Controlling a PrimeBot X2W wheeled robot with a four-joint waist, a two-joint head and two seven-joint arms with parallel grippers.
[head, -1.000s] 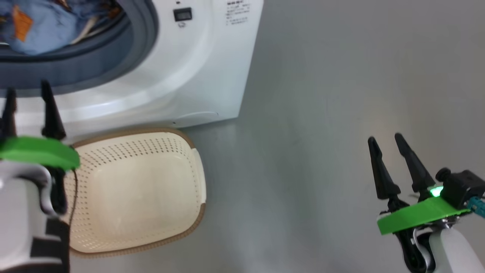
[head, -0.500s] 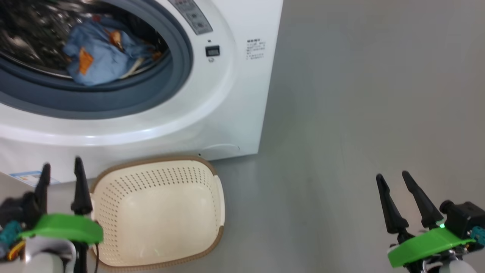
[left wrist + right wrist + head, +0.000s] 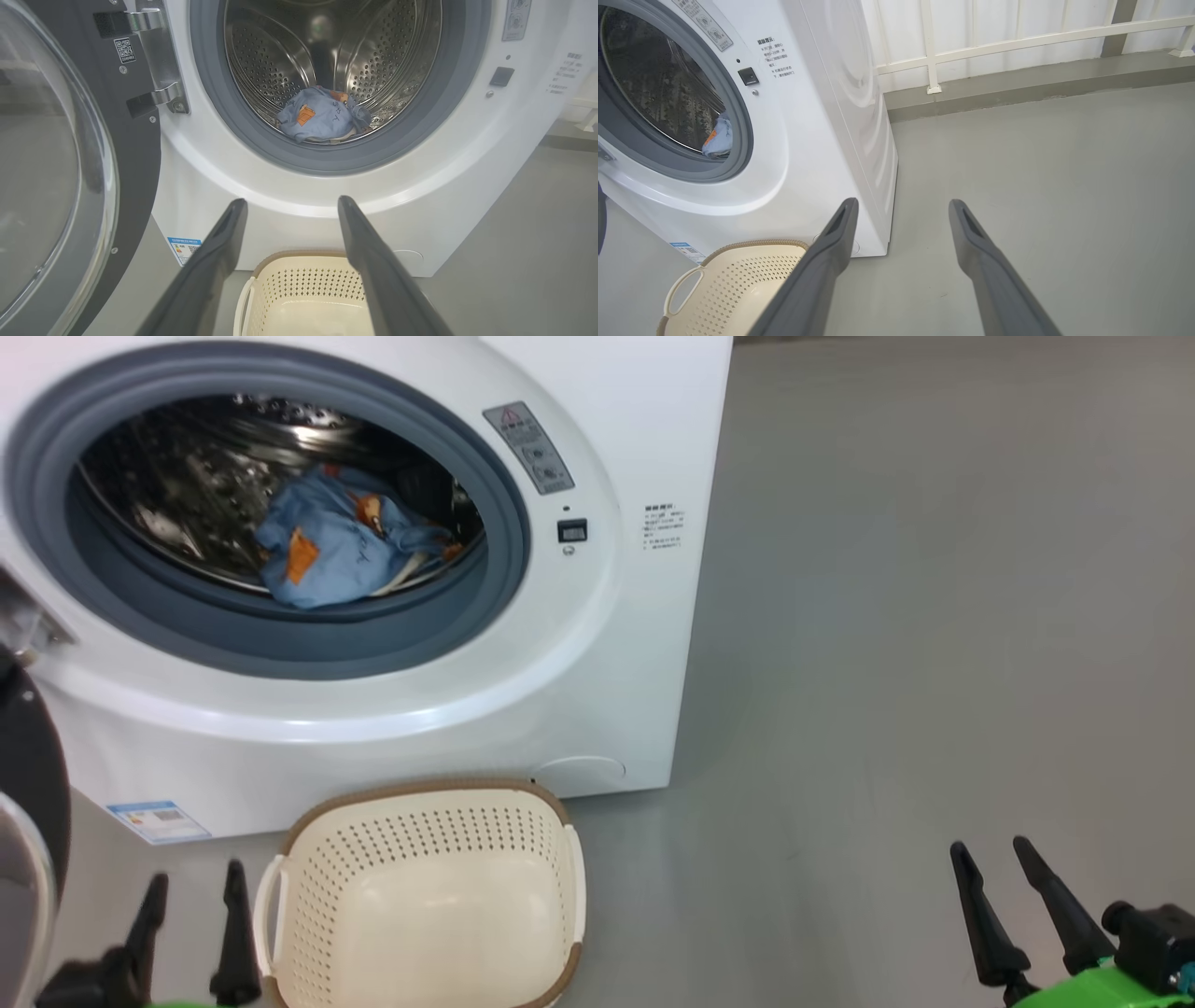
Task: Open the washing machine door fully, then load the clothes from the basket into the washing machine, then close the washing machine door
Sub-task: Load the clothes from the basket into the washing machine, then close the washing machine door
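Head view: light-blue fabric clothes with orange-red patches (image 3: 345, 551) lie at the front of the perforated steel drum (image 3: 187, 495), behind the blue-grey rubber gasket (image 3: 504, 523) of the large white front-loading washing machine (image 3: 597, 691). Its round black-framed glass door (image 3: 135, 154) stands swung wide on the left. Just before the machine's foot sits the cream perforated plastic basket (image 3: 420, 840). The left gripper (image 3: 197, 873) hovers just beside its left handle, the right gripper (image 3: 989, 845) well apart over open grey floor (image 3: 887, 663); both are spread, grasping nothing.
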